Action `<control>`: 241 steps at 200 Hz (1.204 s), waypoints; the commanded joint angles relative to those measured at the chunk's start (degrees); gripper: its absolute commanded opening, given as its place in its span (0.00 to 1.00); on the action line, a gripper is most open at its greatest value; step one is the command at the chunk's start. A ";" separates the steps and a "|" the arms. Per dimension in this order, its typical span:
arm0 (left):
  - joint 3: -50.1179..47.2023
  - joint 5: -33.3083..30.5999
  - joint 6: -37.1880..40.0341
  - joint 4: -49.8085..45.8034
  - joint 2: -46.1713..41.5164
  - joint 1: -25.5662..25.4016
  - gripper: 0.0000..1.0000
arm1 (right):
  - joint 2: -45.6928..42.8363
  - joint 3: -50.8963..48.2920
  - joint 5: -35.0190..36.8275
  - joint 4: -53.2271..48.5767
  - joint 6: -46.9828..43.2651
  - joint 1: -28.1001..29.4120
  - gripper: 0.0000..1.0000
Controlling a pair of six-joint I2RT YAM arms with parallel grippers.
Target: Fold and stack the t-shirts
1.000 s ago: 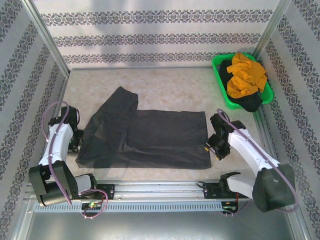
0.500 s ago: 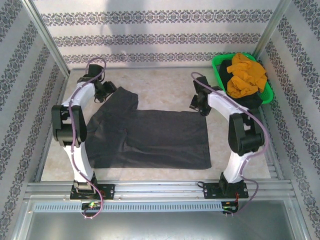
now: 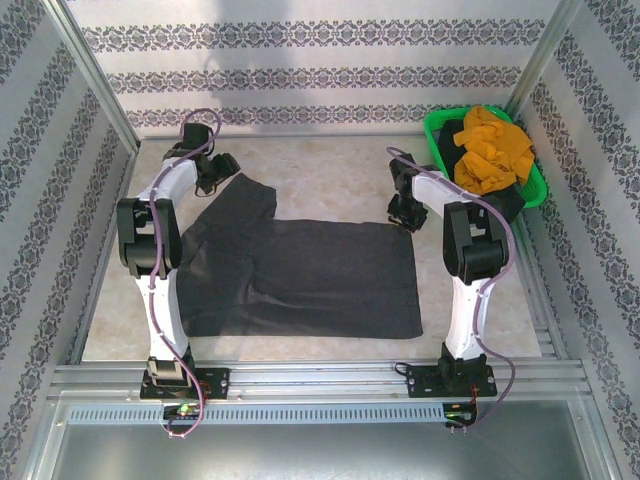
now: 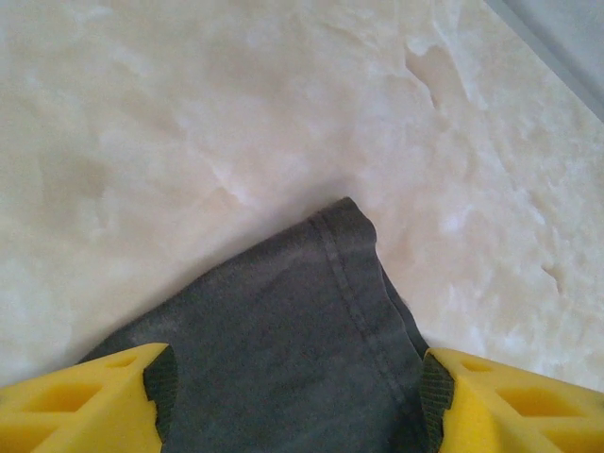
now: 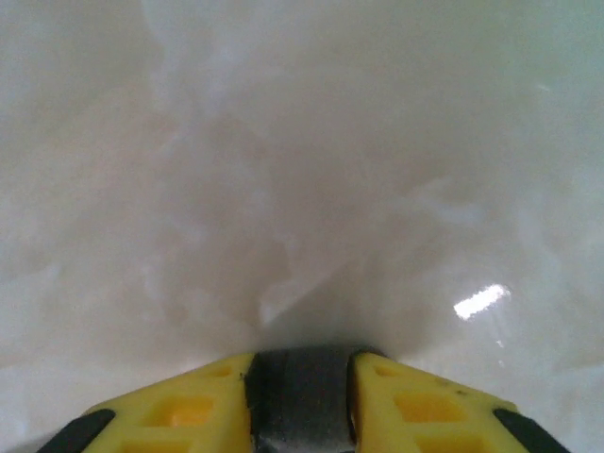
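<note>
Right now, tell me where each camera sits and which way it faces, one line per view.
Top external: above and behind the arms, looking down at the table; both arms, left end effector and right end effector show.
Left wrist: on the left arm, looking down at a sleeve of the dark grey t-shirt between its yellow fingers.
Right wrist: on the right arm, looking down at the table, grey cloth between its fingers.
Shared: top and left wrist views both show that sleeve.
</note>
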 commanded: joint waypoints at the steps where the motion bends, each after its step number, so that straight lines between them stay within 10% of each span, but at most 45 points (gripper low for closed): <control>1: 1.92 -1.41 0.12 3.95 2.41 0.05 0.69 | 0.99 2.10 -0.96 -1.88 -0.04 -0.60 0.18; 33: 6.12 -4.25 3.08 4.75 6.19 -1.08 0.68 | 0.51 1.97 -2.08 -2.01 -1.58 -0.43 0.00; 125: 26.76 -16.61 5.67 -15.07 21.37 -6.17 0.60 | -1.41 -1.78 -4.70 -0.65 -2.97 -0.35 0.00; 185: 31.71 -15.72 7.15 -21.54 23.55 -6.42 0.00 | -1.62 -2.32 -5.44 0.76 -3.14 -0.54 0.00; 241: 22.01 -19.79 9.21 -16.32 8.01 -6.35 0.00 | -4.64 -4.62 -6.67 5.67 -7.49 -0.91 0.00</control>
